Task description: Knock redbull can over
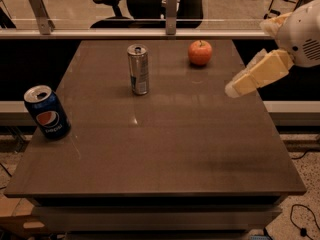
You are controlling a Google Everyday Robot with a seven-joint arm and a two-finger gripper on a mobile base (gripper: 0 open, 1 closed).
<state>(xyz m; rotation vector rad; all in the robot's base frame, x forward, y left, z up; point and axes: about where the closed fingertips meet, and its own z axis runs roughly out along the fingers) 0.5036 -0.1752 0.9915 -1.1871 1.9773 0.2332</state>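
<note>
The redbull can is a tall, slim silver can with faint blue markings. It stands upright on the dark table, toward the back and left of centre. My gripper reaches in from the right edge of the view, above the table's right side. It is well to the right of the can and apart from it, at about the can's height in the view.
A dark-blue Pepsi can stands upright near the table's left edge. A red apple sits at the back right, behind my gripper. A glass barrier with metal posts and an office chair stand behind the table.
</note>
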